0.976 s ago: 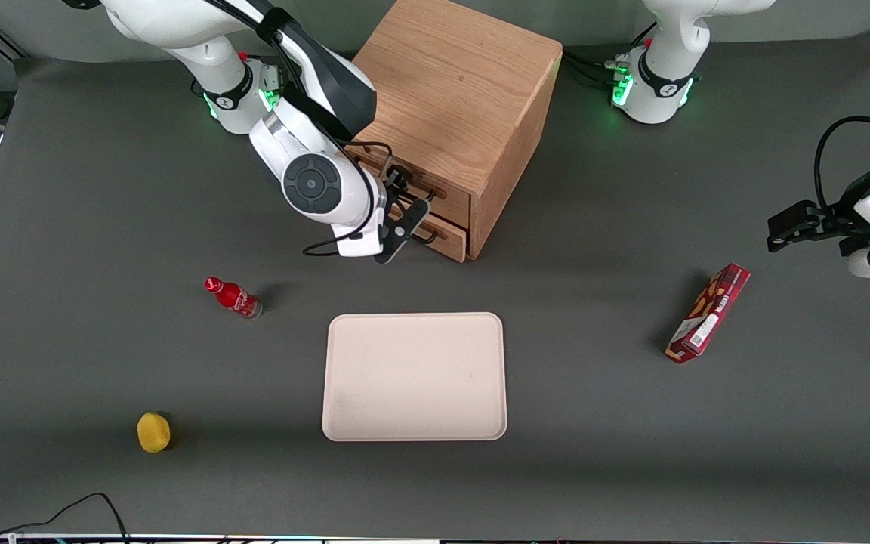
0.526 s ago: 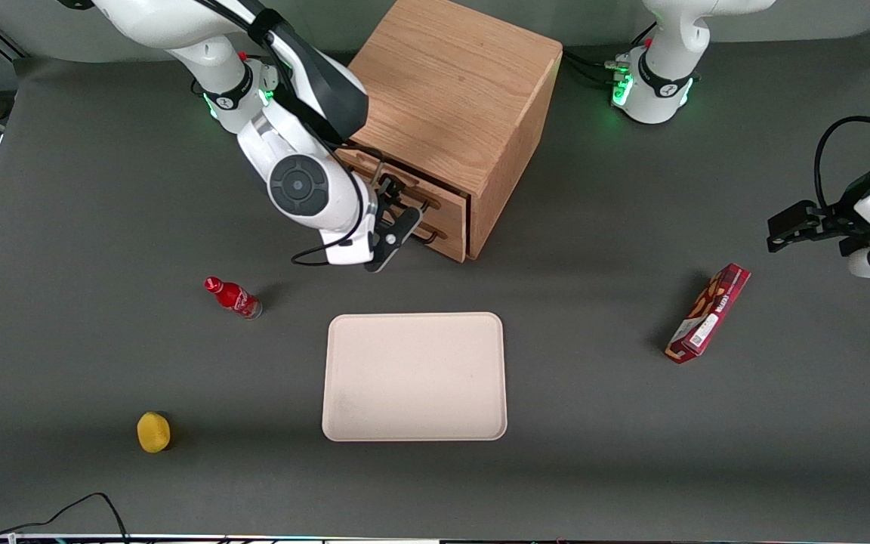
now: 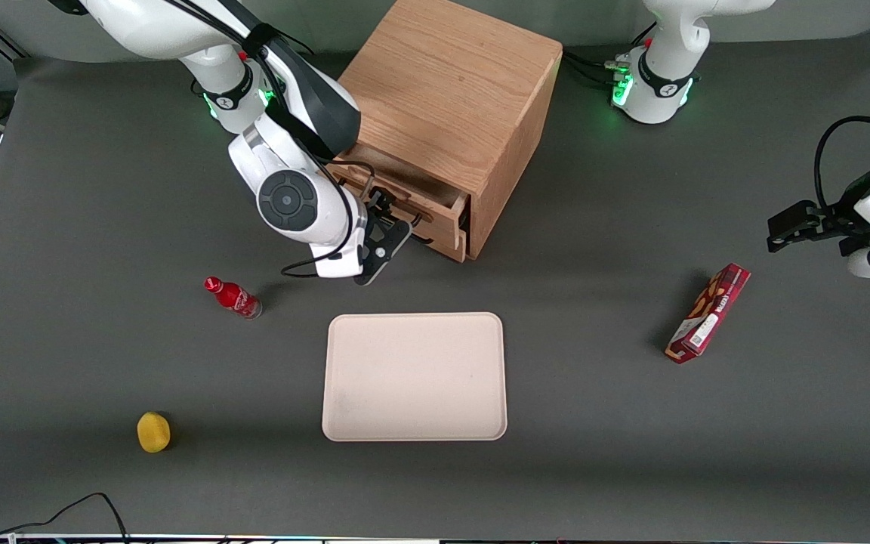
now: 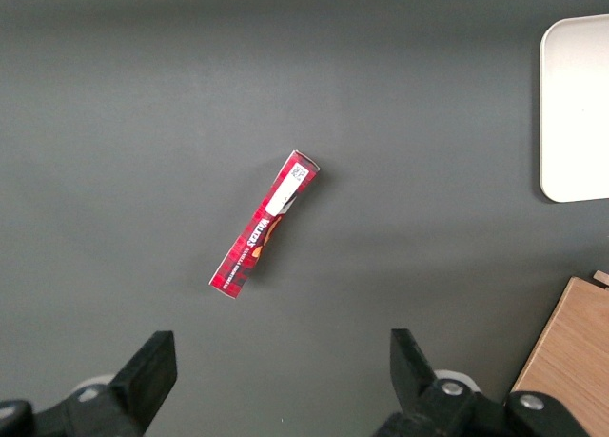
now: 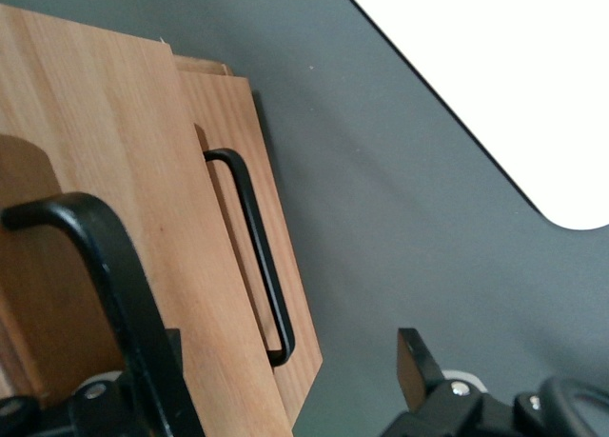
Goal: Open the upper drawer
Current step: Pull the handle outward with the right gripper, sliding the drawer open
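I am seeing the right arm reaching down in front of the oak cabinet (image 3: 456, 98), its wrist angled toward the drawer fronts. The gripper (image 3: 393, 219) is sitting at the upper drawer (image 3: 412, 198), which is standing pulled partway out of the cabinet, jutting past the bottom drawer (image 5: 252, 266). In the wrist view the upper drawer's black handle (image 5: 105, 285) is running close by one finger; whether the jaws are clamped on it I cannot tell. The tray (image 3: 414, 376) is lying nearer the front camera.
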### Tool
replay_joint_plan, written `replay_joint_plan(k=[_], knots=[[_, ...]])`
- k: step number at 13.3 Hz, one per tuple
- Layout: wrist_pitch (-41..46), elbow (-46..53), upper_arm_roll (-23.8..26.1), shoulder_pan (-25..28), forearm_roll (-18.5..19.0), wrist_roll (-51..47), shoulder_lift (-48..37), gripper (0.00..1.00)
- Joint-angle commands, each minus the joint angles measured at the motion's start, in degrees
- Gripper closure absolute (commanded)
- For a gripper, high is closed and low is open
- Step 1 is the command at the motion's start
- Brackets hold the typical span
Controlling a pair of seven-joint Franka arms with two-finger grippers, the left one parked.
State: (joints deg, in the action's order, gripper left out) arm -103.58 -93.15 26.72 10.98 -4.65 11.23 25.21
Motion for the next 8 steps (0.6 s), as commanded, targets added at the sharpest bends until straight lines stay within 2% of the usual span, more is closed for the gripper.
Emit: replay_joint_plan(k=[1,8], knots=[[0.0,3.2,-0.4,0.4,2.7,1.0,2.6,0.00],[0.0,5.3,-0.4,0.3,5.4,1.6,4.8,0.00]])
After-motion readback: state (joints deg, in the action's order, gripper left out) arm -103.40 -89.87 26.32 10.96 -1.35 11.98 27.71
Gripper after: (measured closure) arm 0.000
